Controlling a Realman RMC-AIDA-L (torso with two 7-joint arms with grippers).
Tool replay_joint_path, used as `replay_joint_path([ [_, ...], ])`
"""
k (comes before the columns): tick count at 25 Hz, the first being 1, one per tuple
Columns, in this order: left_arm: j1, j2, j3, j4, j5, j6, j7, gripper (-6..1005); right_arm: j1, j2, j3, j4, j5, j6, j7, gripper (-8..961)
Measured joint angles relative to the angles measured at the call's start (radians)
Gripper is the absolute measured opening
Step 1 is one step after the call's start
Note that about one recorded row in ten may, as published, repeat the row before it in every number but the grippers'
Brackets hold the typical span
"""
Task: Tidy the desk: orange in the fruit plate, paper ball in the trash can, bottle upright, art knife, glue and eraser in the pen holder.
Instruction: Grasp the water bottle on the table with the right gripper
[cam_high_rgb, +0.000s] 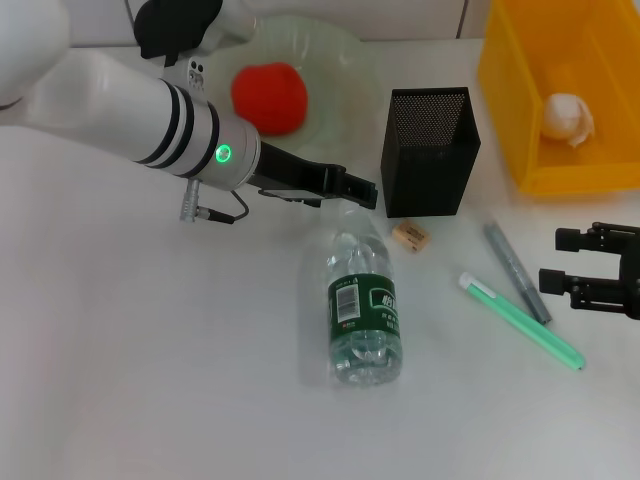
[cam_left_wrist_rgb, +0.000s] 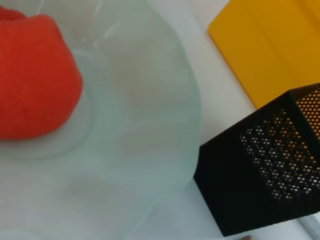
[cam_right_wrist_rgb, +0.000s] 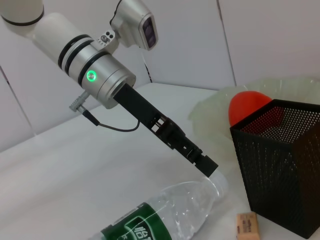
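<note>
Standing the bottle (cam_high_rgb: 364, 305) up is our job now: it lies on its side in front of the pen holder (cam_high_rgb: 430, 150), cap end at our left gripper (cam_high_rgb: 362, 192). We can't tell if those fingers have closed on the neck yet, so we'd want a firm pinch there before tipping it slowly upright, away from the eraser (cam_high_rgb: 411, 235). Our right gripper (cam_high_rgb: 568, 262) waits open by the pens.

This looks like a robot test bench set up as an office desk. A plain white counter (cam_high_rgb: 150, 380) runs back to a bare white panelled wall (cam_right_wrist_rgb: 260, 45). Around the black mesh pen holder (cam_high_rgb: 430, 150) lie desk supplies: an eraser (cam_high_rgb: 410, 235) just in front, a yellow bin (cam_high_rgb: 560, 90) beside it.
</note>
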Motion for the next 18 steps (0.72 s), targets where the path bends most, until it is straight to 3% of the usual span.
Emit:
replay_joint_path([
  [18,-0.003,0.000,0.097,-0.025,-0.041,-0.078,-0.017,719,0.029,0.003,0.000,-0.002,-0.014,0.029,0.011,707],
])
